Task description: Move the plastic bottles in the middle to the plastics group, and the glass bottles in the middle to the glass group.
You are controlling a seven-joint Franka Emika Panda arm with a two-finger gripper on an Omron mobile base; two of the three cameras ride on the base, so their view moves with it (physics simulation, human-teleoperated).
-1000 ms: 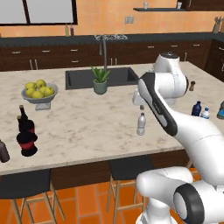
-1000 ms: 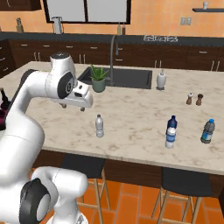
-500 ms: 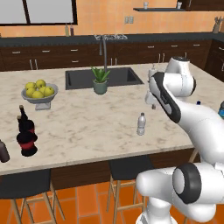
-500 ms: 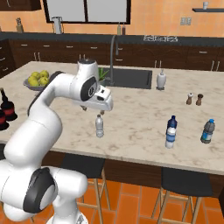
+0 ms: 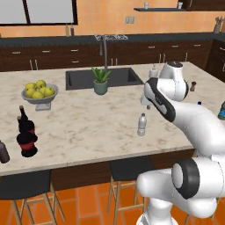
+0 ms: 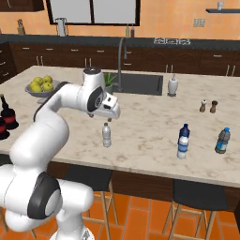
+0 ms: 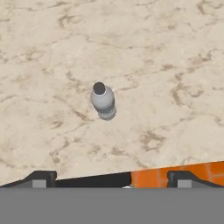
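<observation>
The marble island (image 5: 88, 118) ran wide across both base views, its near edge over stools (image 5: 132, 169) and orange floor. The arm (image 6: 56, 117) had swung from the left end toward the middle over the last second, its elbow folding and the hand coming to hang above the plain bottle (image 5: 142, 124); the base views themselves had not shifted. The gripper (image 6: 114, 114) hovered above that bottle, clear of it, fingers spread wide and holding nothing. In the hand view the fingertips (image 7: 41, 178) stood far apart at the bottom, with the bottle's cap seen from above, upright, ahead of them and a little toward the left one.

The sink (image 5: 103, 78) lay behind, with a potted plant (image 5: 100, 81) at its front rim and a fruit bowl (image 5: 39, 93) to the left. The plain bottle stood alone mid-counter, a short way in from the near edge, with bare marble all round it. At the left end stood the two black bottles (image 5: 26, 134) close together and a brown bottle (image 5: 3, 152) near the corner. Toward the right end stood the blue-label bottle (image 6: 183, 142) and the teal bottle (image 6: 222, 140), near each other and near the front edge, well apart from the plain bottle.
</observation>
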